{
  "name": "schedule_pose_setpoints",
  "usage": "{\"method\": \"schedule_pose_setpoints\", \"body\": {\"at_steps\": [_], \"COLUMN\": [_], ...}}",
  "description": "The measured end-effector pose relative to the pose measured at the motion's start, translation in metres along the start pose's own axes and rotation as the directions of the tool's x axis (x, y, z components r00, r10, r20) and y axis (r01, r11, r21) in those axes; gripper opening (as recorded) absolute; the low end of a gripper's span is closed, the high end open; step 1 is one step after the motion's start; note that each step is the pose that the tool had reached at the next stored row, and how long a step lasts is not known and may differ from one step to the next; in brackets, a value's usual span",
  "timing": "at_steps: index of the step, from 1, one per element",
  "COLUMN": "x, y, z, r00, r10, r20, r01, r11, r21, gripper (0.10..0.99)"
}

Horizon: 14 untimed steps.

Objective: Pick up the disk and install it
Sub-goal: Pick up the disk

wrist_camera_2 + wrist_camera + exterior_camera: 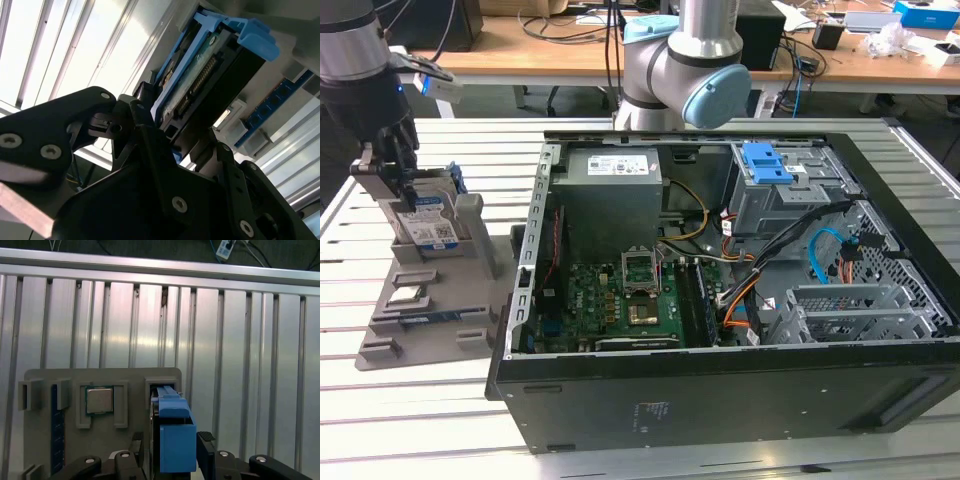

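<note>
The disk (432,222) stands on edge in a slot of the grey plastic stand (420,300) at the exterior view's left. Its label faces the exterior camera and blue rails run along its edges. My gripper (408,190) comes down on it from above, with its black fingers pressed against both flat sides of the disk. In the first wrist view the blue rail end of the disk (172,425) sits between the fingers (206,444) of the gripper (172,450). The second wrist view shows the disk (210,55) and its connector edge in the gripper (180,125).
An open computer case (720,380) lies on the slatted metal table (420,440), to the right of the stand in the exterior view. Inside it is a grey drive cage with a blue tab (770,165). The stand (100,380) also holds a processor chip (100,400) and a blue strip (57,430).
</note>
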<state>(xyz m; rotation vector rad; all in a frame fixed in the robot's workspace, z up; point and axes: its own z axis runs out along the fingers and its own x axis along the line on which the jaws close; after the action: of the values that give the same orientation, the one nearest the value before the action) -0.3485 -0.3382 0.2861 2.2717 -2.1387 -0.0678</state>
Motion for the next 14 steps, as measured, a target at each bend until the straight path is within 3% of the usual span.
{"method": "schedule_pose_setpoints", "body": {"at_steps": [6,7,9,14], "x": [0.0000,0.0000,0.0000,0.0000], "y": [0.0000,0.0000,-0.0001,-0.0001], "z": [0.0002,0.0002,0.0002,0.0002], "r00": [1.0000,1.0000,1.0000,1.0000], "r10": [-0.001,-0.001,-0.001,-0.001], "r20": [0.0000,0.0000,0.0000,0.0000], "r01": [0.001,0.001,0.001,0.001], "r11": [1.0000,1.0000,1.0000,1.0000], "r21": [0.000,0.000,0.000,0.000], "gripper": [0.541,0.525,0.396,0.365]}}
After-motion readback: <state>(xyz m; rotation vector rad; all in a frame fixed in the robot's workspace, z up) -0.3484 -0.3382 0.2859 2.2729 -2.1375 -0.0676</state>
